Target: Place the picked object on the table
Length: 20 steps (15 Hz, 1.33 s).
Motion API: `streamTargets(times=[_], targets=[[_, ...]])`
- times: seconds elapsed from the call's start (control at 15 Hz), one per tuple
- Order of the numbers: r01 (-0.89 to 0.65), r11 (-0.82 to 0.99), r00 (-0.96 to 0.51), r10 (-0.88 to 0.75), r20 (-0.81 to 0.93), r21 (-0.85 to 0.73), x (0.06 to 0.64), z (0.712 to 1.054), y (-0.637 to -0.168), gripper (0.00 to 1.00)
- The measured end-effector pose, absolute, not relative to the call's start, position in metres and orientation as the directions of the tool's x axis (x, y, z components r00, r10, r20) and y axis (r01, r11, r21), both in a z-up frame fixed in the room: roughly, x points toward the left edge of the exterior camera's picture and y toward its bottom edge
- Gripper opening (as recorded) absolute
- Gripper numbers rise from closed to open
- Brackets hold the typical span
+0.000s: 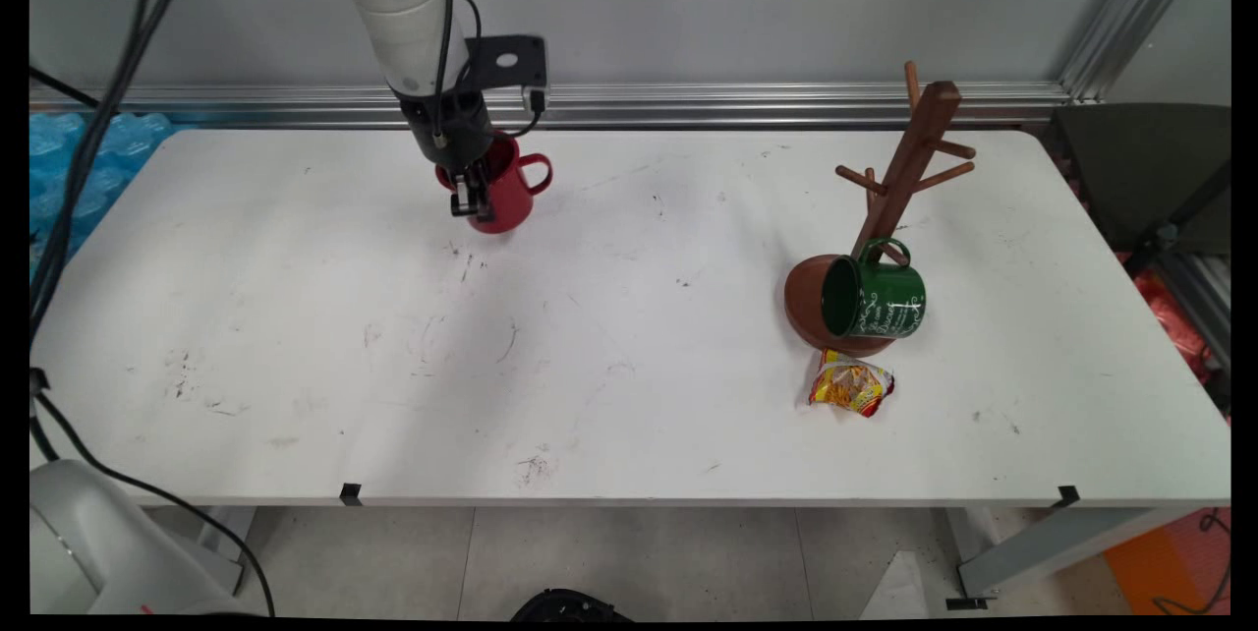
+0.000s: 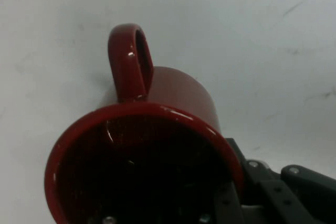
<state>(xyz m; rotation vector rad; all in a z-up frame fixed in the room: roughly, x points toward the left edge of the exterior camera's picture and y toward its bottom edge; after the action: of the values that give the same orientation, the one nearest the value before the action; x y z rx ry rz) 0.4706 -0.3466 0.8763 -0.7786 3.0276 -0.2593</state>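
A red mug (image 1: 506,187) is at the table's far left-centre, its handle pointing right in the main view. My gripper (image 1: 473,202) comes down from above and is shut on the mug's near-left rim, one finger inside and one outside. In the hand view the red mug (image 2: 142,161) fills the lower half, with its mouth towards the camera and its handle up. The gripper (image 2: 223,203) clamps the rim at the lower right. Whether the mug's base touches the white table (image 1: 295,336) I cannot tell.
A wooden mug tree (image 1: 909,164) stands at the right. A green mug (image 1: 875,299) hangs by its handle from a low peg of the tree, mouth facing left. A yellow-red snack packet (image 1: 851,385) lies just in front. Blue plastic wrap (image 1: 88,154) is beyond the left edge.
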Motion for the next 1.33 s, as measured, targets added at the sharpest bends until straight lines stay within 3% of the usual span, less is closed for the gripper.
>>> streamTargets(times=[0.67, 1.33], targets=[[-0.413, 0.902, -0.901, -0.425, -0.085, -0.126, 0.484, 0.834, -0.362, 0.0], [-0.402, 0.909, -0.908, -0.411, -0.081, -0.11, 0.483, 0.817, -0.366, 0.0]])
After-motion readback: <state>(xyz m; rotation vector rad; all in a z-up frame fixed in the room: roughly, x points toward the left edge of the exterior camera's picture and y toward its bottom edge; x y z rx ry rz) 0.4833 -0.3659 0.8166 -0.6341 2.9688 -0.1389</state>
